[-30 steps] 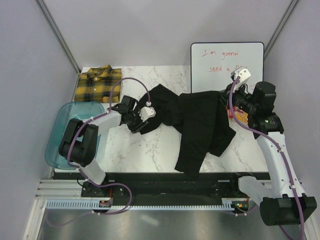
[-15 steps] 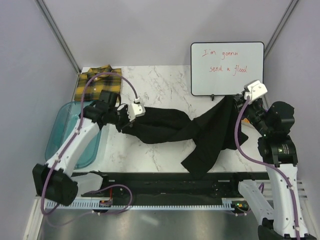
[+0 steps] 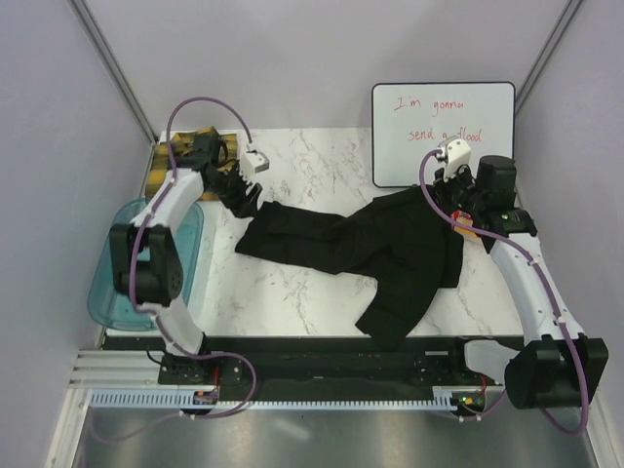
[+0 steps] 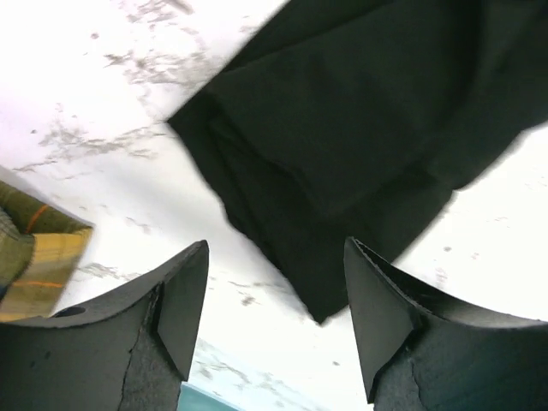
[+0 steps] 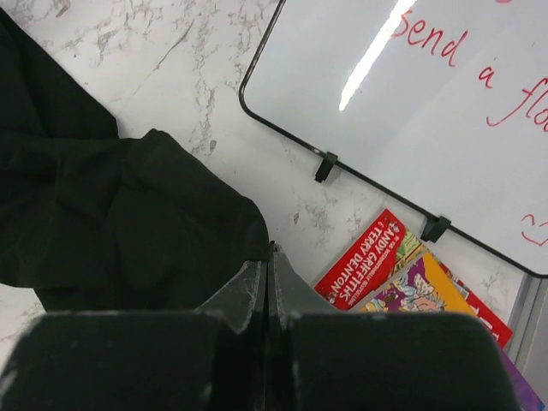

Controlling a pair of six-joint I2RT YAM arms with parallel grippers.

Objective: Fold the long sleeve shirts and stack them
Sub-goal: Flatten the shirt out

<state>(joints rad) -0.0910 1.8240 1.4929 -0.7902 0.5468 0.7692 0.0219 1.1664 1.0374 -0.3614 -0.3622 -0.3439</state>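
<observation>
Progress: early, by my judgement. Neither shirt is stacked yet; the black shirt (image 3: 390,234) is spread out, unfolded and rumpled.
Plaid shirt (image 3: 159,180): lies at the counter's (image 3: 312,161) far-left corner, partly under the left arm; whether it is properly folded I cannot tell.
Black shirt, position: mid-counter, between the two arms, well apart from the tub (image 3: 107,283).
Long axis: runs left to right, slanting toward the far right; one flap trails down over the near edge.
Left gripper (image 3: 241,195): jaws apart, empty, hovering over the shirt's left end.
Right gripper (image 5: 268,253): closed, apparently pinching the shirt's right edge near the whiteboard (image 3: 444,132) and books (image 5: 385,265).
Left to do: flatten, fold, stack.
</observation>
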